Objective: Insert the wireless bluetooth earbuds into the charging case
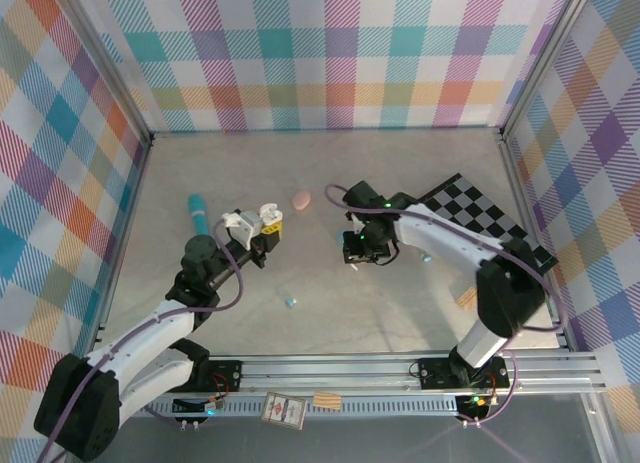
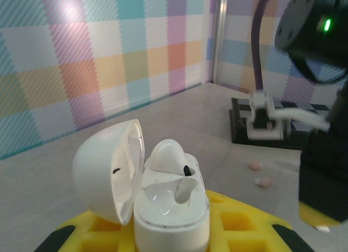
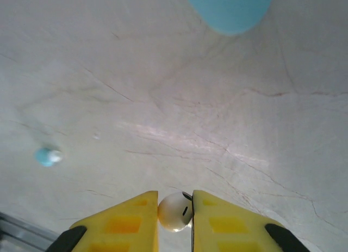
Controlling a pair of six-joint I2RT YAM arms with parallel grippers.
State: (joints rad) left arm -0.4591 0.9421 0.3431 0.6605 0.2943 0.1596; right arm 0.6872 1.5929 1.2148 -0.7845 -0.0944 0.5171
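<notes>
Pinching a tiny white plastic earbud (image 3: 174, 213) at their very tips, the yellow fingers (image 3: 133, 222) of the right gripper (image 3: 175, 206) stand almost closed, with only the nub between them. It hangs well clear of the pale grey stone-look table (image 3: 163, 99).

The left gripper (image 2: 171, 235) is clamped on the lower body of a glossy white pebble-shaped charging case (image 2: 171, 208), with a yellow finger (image 2: 239, 230) on either side. The case is held upright and its domed lid (image 2: 106, 170) is swung open to one side. A second white earbud (image 2: 168, 157) sits in the far well of the case.

From overhead the two grippers face each other across the middle of the table, the left gripper (image 1: 268, 223) with the case and the right gripper (image 1: 358, 248) apart from it.

Further out, a small teal earbud (image 3: 48, 156) lies loose on the table near the right gripper. Two pale pink earbuds (image 2: 254, 165) lie close together on the table beyond the case. A rounded pale blue shape (image 3: 228, 7) is cut off at the top of the right wrist view. A pink oval case (image 1: 301, 199) rests behind and between the grippers. A long teal-blue cylinder (image 1: 198, 213) lies out to the left of the left arm. A black-and-white checkerboard (image 1: 480, 218) lies flat at the right side.
</notes>
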